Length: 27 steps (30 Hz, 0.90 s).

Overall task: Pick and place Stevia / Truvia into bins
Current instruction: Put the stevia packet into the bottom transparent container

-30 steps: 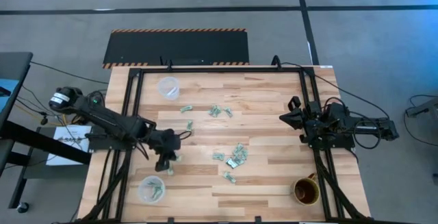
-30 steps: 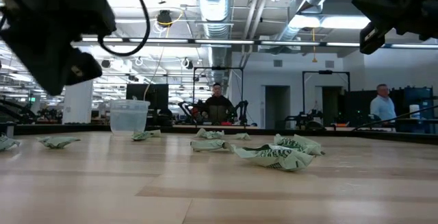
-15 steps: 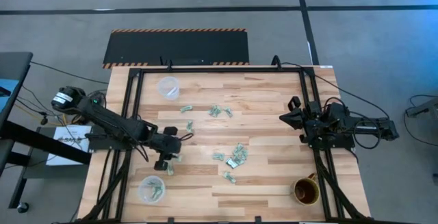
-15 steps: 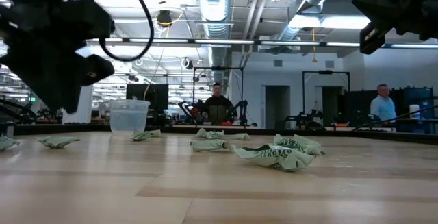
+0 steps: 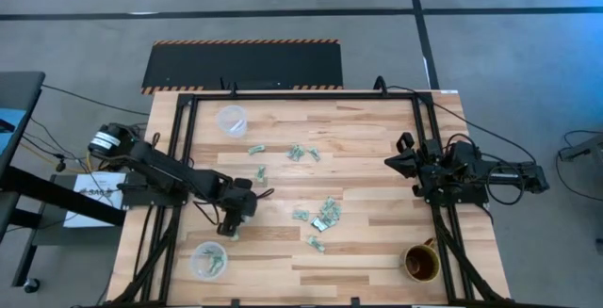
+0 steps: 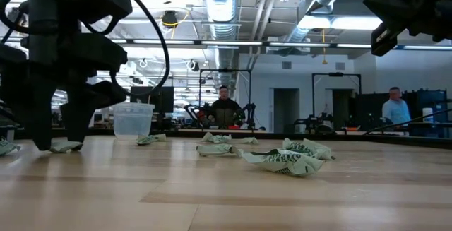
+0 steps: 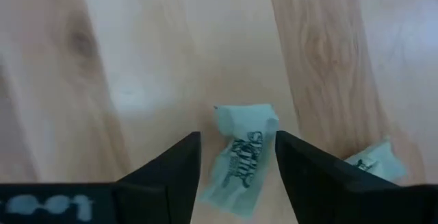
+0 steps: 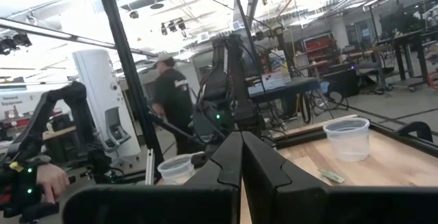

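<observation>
Stevia packets lie scattered over the middle of the wooden surface point(image 5: 377, 157), the biggest thing here, framed by black rails. Next in size are the two dark arms: the left one reaches in from its side toward the packets, the right one waits folded at the opposite edge. A black mat point(image 5: 243, 64) with striped edging lies on the floor beyond the far edge. One clear bin point(image 5: 231, 120) stands at the far left of the surface, the other bin point(image 5: 208, 260) at the near left with green packets inside it. A brown mug point(image 5: 420, 262) sits at the near right corner. The left claw point(image 5: 230, 229) is down at the surface with its fingers parted, and in the left wrist view a packet point(image 7: 239, 159) lies flat on the wood between the two fingertips, not lifted; whether they touch it I cannot tell. A second packet point(image 7: 373, 161) lies just beside it. The right claw point(image 5: 390, 162) is closed with nothing in it. Other packets sit in a cluster point(image 5: 322, 214) near the centre and a looser group point(image 5: 301, 152) farther back.
</observation>
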Motion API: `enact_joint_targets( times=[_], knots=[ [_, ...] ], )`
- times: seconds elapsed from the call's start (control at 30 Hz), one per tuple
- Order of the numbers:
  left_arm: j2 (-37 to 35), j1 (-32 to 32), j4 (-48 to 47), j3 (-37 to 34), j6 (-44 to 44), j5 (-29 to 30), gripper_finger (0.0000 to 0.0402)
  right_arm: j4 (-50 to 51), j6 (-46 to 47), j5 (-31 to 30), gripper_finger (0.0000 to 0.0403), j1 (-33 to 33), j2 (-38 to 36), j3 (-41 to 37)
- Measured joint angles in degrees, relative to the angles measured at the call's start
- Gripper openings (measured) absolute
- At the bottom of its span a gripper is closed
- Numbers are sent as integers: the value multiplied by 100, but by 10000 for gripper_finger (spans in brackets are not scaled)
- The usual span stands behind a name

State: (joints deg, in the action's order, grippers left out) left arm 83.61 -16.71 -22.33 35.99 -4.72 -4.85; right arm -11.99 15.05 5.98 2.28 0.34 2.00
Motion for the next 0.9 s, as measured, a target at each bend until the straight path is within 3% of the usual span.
enact_joint_targets(
  times=[0.37,0.73,0.9],
  knots=[
    [110,-11,-65,22,-73,502,151,0,0,2,0,0,0,0],
    [114,0,-105,11,-61,720,21,0,-1,0,0,0,1,0],
    [43,8,-340,162,-312,891,10,0,0,2,0,0,0,0]
  ],
)
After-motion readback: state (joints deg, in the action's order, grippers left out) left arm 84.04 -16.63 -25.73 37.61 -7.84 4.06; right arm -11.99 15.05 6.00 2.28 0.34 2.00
